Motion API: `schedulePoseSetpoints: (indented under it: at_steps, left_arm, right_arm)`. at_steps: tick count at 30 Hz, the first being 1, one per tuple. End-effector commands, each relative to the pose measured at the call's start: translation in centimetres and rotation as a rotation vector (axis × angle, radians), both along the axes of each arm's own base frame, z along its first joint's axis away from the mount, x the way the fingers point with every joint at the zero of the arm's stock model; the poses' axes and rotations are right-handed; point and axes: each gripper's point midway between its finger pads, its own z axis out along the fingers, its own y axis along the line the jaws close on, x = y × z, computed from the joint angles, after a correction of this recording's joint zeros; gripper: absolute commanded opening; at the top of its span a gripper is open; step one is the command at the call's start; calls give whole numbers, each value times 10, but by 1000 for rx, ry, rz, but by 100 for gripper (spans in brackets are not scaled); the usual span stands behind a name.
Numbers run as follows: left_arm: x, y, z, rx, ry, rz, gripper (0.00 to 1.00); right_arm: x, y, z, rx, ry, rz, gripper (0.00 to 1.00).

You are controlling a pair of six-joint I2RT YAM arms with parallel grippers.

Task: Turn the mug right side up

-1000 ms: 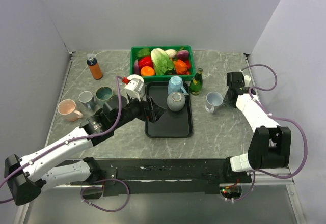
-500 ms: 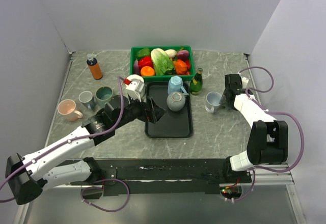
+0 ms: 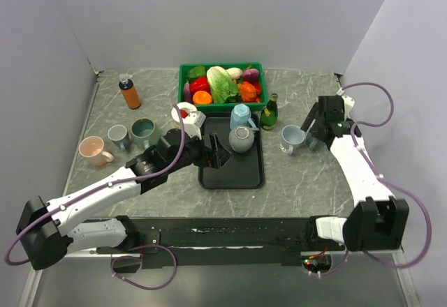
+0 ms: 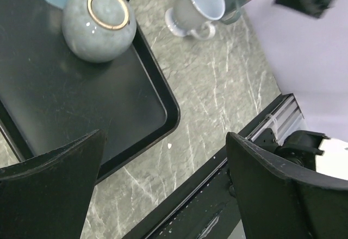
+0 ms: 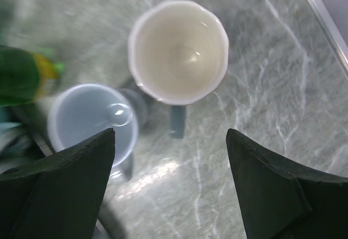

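The mug [image 5: 178, 51], cream inside with a grey handle, stands upright on the table, mouth up, directly below my right gripper [image 5: 169, 141]. That gripper is open and touches nothing; in the top view it [image 3: 316, 129] hides most of the mug. Touching the mug's left side is a pale blue footed cup [image 5: 89, 122] [image 3: 292, 138], also upright. My left gripper [image 4: 165, 141] [image 3: 218, 155] hangs open and empty over the left side of the black tray [image 4: 65, 98]. On that tray a round grey mug [image 4: 100, 21] [image 3: 241, 138] rests upside down.
A light blue cup [image 3: 240, 116] sits bottom-up at the tray's back. Behind are a green crate [image 3: 184, 77] of vegetables and a green bottle [image 3: 269, 111]. An orange bottle [image 3: 129, 92] and three mugs [image 3: 117, 137] stand at the left. The table's right edge [image 5: 326, 27] is close.
My right gripper has opened, let go of the mug and lifted away above it. The left arm has lowered a little, still open.
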Motion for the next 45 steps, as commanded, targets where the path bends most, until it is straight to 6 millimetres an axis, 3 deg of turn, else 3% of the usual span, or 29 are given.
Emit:
schedulePoseSetpoints:
  at_steps: [1,8,9,10,11,15,20,22,26,32,39,45]
  left_arm:
    - [9,-10,10,-39,1,12,96]
    - [22,-39,5,-49,59,-18,96]
    - [23,-45,10,-67,66,-33,96]
    - [24,-50,0,-56,96,-37,96]
    - [29,-58,11,-95,70,-46,96]
    - [43,-67,-3,-65,91,-13,96]
    - [49,-64,-14,-55,103,33,96]
    - [48,-61,-13,-63,105,45,96]
    - [41,-53,-21,-54,126,52,96]
    - [39,-40,-20,-47,116,92,96]
    - [33,-37,-11,-15,50,31,96]
    - [26,-29,-13,-7,41,26,96]
  right_arm:
    - [8,37,54,24,-178,187,90]
    - [3,124,82,104,-309,513,91]
    - [0,134,80,127,-320,552,90]
    - [0,141,79,145,-328,576,90]
    - [3,150,76,165,-343,599,90]
    - [12,177,66,216,-334,689,81]
    - [45,192,46,155,-292,716,75]
    - [60,195,45,145,-313,695,68]
    - [84,201,22,169,-282,605,52]
    - [107,209,-4,175,-247,550,30]
    - [117,216,-34,177,-179,543,27]
    - [124,221,-57,173,-126,552,33]
